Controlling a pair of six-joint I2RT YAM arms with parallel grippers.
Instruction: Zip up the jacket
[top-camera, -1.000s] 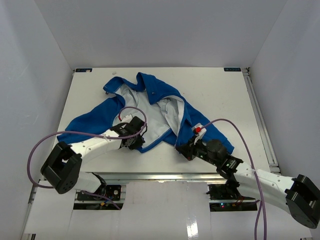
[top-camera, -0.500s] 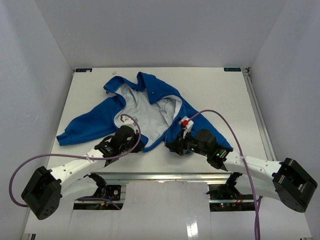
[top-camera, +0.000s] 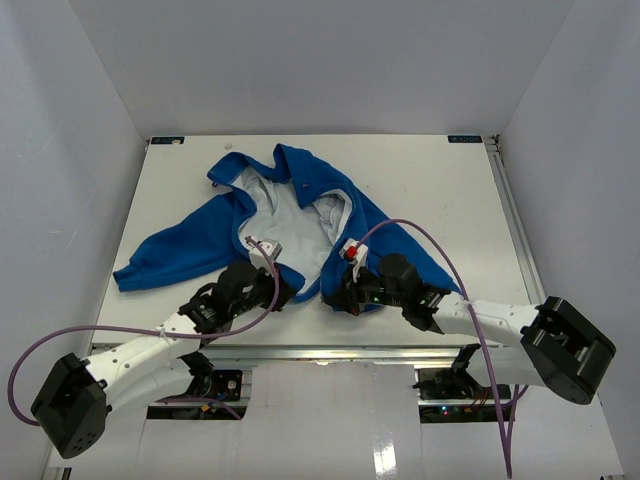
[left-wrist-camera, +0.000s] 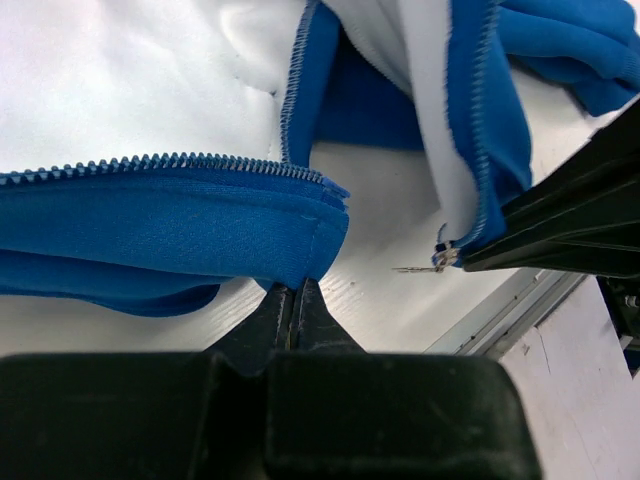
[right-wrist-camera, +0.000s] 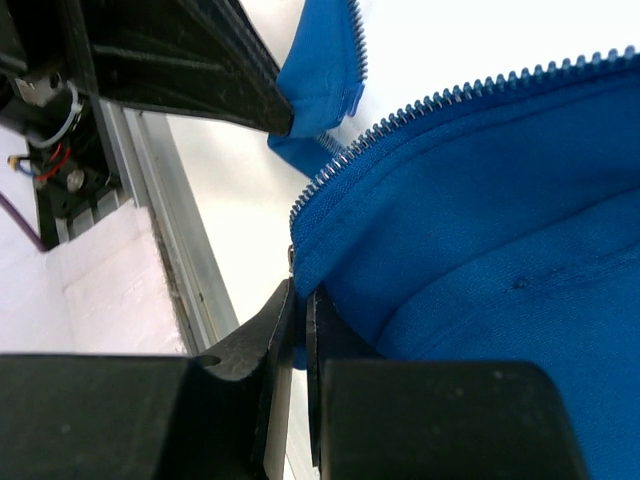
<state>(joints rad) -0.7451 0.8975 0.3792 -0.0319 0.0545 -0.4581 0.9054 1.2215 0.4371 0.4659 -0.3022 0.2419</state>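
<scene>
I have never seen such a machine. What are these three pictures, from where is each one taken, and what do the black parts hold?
These are two robot arms bolted at the near edge of a white table. The wide picture comes from a fixed camera above and behind them. The other two come from small cameras on the wrists, so each shows its own black fingers at the bottom. On the table lies a blue jacket, open, pale lining up, zipper undone. The left gripper is pinched shut on the bottom corner of one front edge, and the right gripper on the bottom corner of the other. The two corners are close together but not joined.
</scene>
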